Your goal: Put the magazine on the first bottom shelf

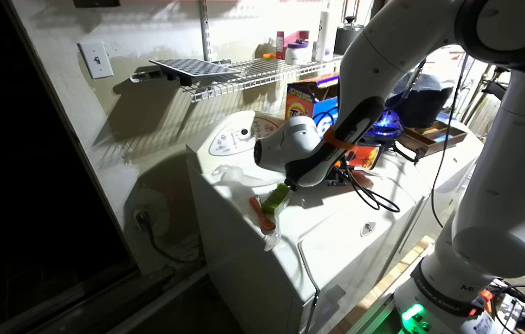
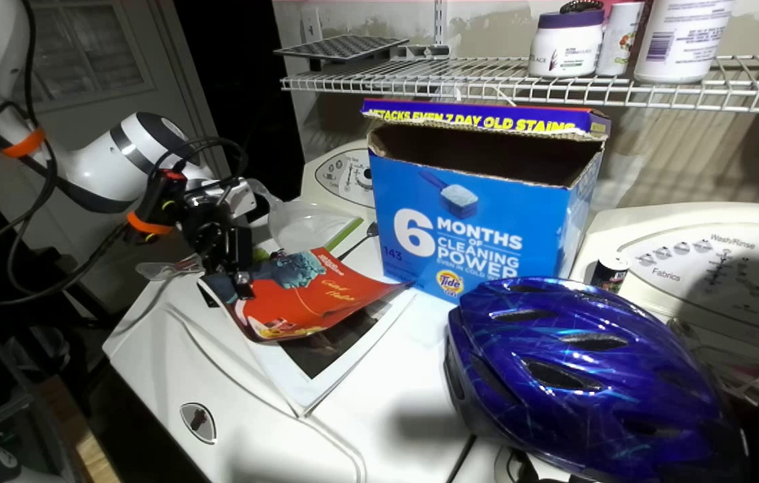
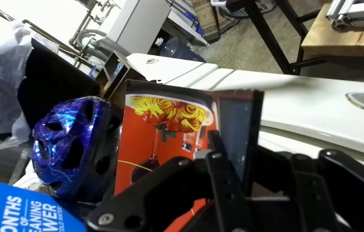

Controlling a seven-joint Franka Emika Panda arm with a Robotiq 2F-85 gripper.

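Red-orange magazine [image 2: 335, 292] looks pinched at one edge in your gripper [image 2: 237, 278], so the grab's probably done. The rest sags over the white machine [image 2: 379, 389] beneath it. Left for you: getting it up onto the wire shelf [image 2: 413, 84], higher than the gripper.

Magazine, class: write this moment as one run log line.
claw: shut on magazine; magazine: curled, over white appliance; wire shelf: not reached

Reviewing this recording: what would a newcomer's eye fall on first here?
Probably the shiny blue helmet, large in the foreground of an exterior view. Just behind it stands the bright blue Tide box, its top open. The curling red magazine, left of the helmet in that view, would likely draw the eye too.
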